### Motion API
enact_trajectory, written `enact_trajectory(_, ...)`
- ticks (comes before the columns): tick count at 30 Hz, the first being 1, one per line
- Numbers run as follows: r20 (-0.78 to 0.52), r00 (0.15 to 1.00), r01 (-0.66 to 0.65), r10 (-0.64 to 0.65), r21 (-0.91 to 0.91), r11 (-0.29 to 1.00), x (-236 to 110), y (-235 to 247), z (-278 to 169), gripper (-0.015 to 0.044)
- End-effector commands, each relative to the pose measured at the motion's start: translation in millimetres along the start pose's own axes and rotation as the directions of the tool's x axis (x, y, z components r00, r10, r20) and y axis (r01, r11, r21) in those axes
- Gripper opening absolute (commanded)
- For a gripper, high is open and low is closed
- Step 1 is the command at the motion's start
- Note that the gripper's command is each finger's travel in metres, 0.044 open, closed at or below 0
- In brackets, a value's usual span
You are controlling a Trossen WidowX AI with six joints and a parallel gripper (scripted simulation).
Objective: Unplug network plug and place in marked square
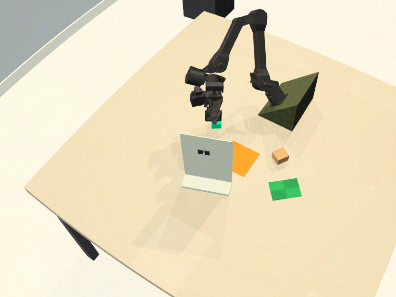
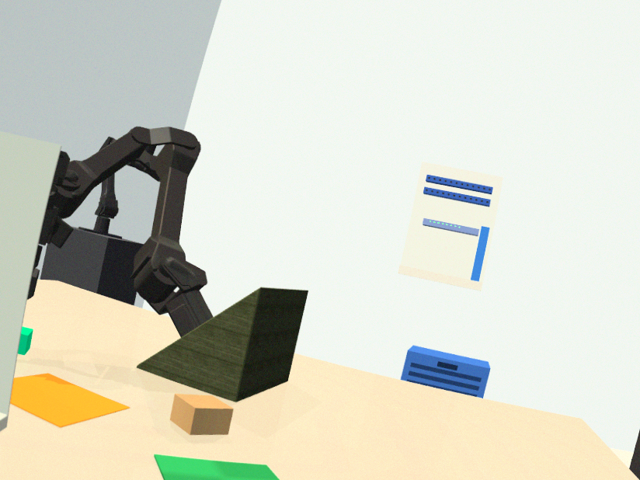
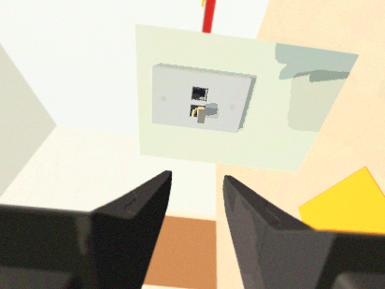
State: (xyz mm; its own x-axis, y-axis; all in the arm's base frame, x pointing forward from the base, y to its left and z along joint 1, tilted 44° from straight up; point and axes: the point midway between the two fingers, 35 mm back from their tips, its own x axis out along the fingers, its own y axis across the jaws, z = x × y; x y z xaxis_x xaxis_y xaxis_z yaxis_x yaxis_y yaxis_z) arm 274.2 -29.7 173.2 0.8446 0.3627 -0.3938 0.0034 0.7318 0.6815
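Note:
The upright panel [image 1: 217, 167] [image 2: 26, 207] [image 3: 271, 151] stands on its base. In the wrist view its white wall plate [image 3: 175, 113] has two openings one above the other. The small grey and tan plug [image 3: 201, 115] sits in the lower one; its tab is too small to make out clearly. My gripper [image 1: 215, 122] [image 3: 197, 180] is partly open with nothing between the fingers, in front of the plate and apart from the plug. In the exterior view the panel hides the fingertips. An orange square [image 1: 244, 159] [image 2: 64, 402] [image 3: 346, 205] lies flat beside the panel.
A green cube [image 1: 216, 125] [image 2: 25, 340] appears just beyond my fingertips in the top view. A tan block [image 1: 280, 155] [image 2: 208, 420] and a green mat [image 1: 277, 192] [image 2: 213, 469] lie on the right. The dark wedge [image 1: 294, 112] [image 2: 213, 352] carries my arm's base.

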Motion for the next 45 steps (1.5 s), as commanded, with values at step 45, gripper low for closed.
enact_trajectory(45,-0.019,1.0,-0.016,0.017,0.045,0.999,84,-2,18,0.0156)
